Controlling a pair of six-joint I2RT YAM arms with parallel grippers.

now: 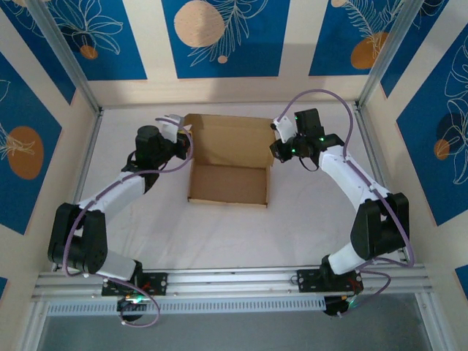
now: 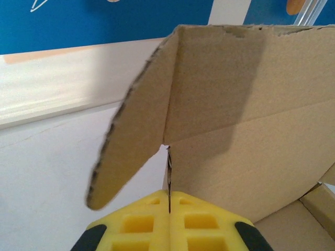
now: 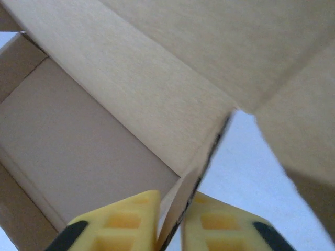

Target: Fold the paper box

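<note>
Item: paper box [image 1: 228,172], plain cardboard, mid-table [image 1: 219,238], lid flap upright; we judge it light, thin and easily creased; left gripper [image 2: 169,201] pinches its left wall, right gripper [image 3: 175,212] its right wall; we favour holds near the folds.

The white arms [image 1: 121,194] have black joints [image 1: 77,238], lilac cables [image 1: 322,93] and yellow end effector fingers [image 2: 138,224].

Overhead looks down from behind; both wrist views closely share the paper box [image 1: 228,183].
</note>
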